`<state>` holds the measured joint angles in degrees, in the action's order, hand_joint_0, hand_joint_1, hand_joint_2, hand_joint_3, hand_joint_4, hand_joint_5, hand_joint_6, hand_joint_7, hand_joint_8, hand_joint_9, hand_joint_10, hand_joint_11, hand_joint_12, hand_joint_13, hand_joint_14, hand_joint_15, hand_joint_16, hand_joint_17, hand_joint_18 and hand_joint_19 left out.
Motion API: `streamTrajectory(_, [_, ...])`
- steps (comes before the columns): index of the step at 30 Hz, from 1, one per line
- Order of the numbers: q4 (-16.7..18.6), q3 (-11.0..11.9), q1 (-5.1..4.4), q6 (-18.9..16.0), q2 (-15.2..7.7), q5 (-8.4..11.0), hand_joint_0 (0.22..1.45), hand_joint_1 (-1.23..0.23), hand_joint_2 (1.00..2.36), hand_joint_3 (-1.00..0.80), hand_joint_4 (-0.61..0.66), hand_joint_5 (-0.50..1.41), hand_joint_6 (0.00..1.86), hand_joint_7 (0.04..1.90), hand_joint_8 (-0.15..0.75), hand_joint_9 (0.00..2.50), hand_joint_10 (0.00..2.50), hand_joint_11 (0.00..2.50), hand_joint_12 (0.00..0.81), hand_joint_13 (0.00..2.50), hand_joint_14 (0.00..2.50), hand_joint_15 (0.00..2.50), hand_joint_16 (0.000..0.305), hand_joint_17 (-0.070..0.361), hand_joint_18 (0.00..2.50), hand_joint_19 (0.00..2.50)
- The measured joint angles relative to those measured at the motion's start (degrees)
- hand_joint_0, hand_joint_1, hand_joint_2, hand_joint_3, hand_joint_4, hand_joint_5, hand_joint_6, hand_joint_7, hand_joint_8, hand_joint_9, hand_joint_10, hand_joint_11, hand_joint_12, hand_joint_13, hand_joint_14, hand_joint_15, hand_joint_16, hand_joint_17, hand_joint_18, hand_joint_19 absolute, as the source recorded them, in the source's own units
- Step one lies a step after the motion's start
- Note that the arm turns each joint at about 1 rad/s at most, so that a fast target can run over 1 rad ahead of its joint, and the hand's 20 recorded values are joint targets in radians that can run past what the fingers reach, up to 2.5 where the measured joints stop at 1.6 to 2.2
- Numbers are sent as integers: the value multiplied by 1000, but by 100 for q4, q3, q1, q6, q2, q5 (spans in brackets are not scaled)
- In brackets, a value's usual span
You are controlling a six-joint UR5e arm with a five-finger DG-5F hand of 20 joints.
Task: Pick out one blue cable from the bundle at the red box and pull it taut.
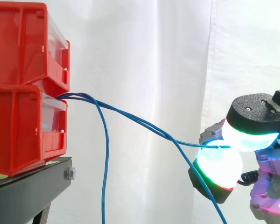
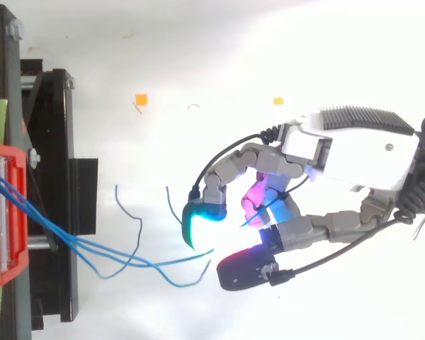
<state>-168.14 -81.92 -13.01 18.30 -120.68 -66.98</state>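
We see the robot hand (image 2: 354,149) at 3 o'clock in the side view, with two glowing fingertips (image 1: 246,134) pressed together, upper pad over lower, pinching one thin blue cable (image 1: 196,144) between them. From the pinch that cable runs out toward 9 o'clock, then climbs toward 10 o'clock to the bundle of blue cables (image 1: 81,96) spilling from the mouth of the lower red plastic box (image 1: 18,130), which sits under a second red box (image 1: 23,46). A neighbouring blue cable (image 1: 214,205) runs beside the held one most of the way, then drops past the lower pad toward 5 o'clock; we cannot tell whether it touches the pad. A third blue cable (image 1: 104,177) hangs from the box mouth toward 6 o'clock. We judge the picking done and the pull in hand: the held cable bends just short of the pinch, so it is not quite taut. The next move calls for drawing the robot hand toward 3 o'clock, away from the box, keeping the pinch firm so this one cable straightens.
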Motion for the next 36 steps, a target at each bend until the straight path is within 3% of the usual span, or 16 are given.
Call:
streamTrajectory(8, [0,-1,-1,15,0,1,606,-691,1006,-124,-133,-28,884,980,243,1574,517,1356,372,1167,22,1093,54,122,895,863])
streamTrajectory(22, [0,0,-1,15,0,0,606,-695,1006,-122,-119,-26,879,985,252,1665,279,1498,371,1265,20,1146,55,125,977,956])
streamTrajectory(36, [4,-1,0,15,0,1,599,-690,1004,-115,-109,-24,879,987,252,1702,201,1535,364,1322,20,1168,55,124,1052,984])
